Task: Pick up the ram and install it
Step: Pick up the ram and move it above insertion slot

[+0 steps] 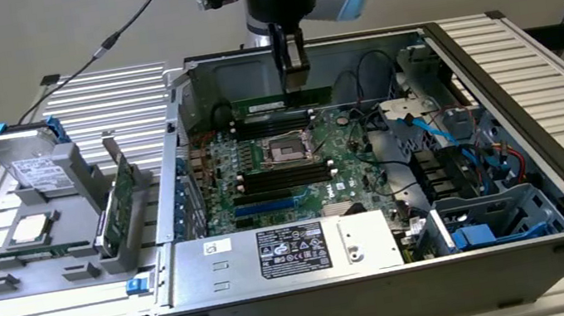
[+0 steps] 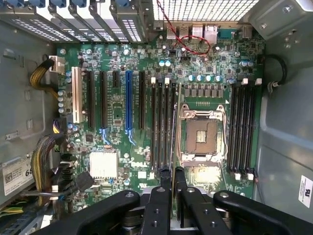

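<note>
Exterior view: the arm is hanging straight down from twelve o'clock into the open computer case (image 1: 524, 96). The gripper (image 1: 297, 87) is clamping its fingers on the ram (image 1: 272, 105), holding it level over the twelve o'clock end of the motherboard (image 1: 285, 176). The power supply label (image 1: 293, 250) is showing print too small to read.

Wrist view: the gripper (image 2: 172, 178) is pinching the ram (image 2: 173, 137) edge-on above the memory slots (image 2: 161, 127) beside the processor socket (image 2: 201, 134). The motherboard (image 2: 117, 112) is showing white "DELL" lettering.
</note>
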{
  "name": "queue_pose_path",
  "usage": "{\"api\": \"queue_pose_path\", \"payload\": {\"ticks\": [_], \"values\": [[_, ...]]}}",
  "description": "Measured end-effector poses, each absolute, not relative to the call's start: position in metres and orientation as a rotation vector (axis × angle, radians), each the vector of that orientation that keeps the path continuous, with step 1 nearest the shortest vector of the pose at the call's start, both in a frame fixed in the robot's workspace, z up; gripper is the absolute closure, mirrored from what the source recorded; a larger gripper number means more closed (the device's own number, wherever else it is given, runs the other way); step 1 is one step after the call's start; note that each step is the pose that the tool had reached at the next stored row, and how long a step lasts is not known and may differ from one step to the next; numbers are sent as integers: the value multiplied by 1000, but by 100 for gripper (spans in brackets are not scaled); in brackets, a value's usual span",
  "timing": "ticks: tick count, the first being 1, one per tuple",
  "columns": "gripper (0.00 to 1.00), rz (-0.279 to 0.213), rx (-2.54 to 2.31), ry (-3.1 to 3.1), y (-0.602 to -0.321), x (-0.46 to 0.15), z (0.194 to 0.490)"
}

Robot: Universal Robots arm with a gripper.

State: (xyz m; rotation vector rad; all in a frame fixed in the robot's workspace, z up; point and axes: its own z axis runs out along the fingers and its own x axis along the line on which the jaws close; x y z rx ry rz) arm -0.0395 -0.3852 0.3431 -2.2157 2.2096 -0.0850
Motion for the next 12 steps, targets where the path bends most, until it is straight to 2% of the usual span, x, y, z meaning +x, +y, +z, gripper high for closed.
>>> {"api": "queue_pose_path", "payload": {"ticks": [12], "values": [[87, -94, -2230, 2222, -383, -44, 329]]}}
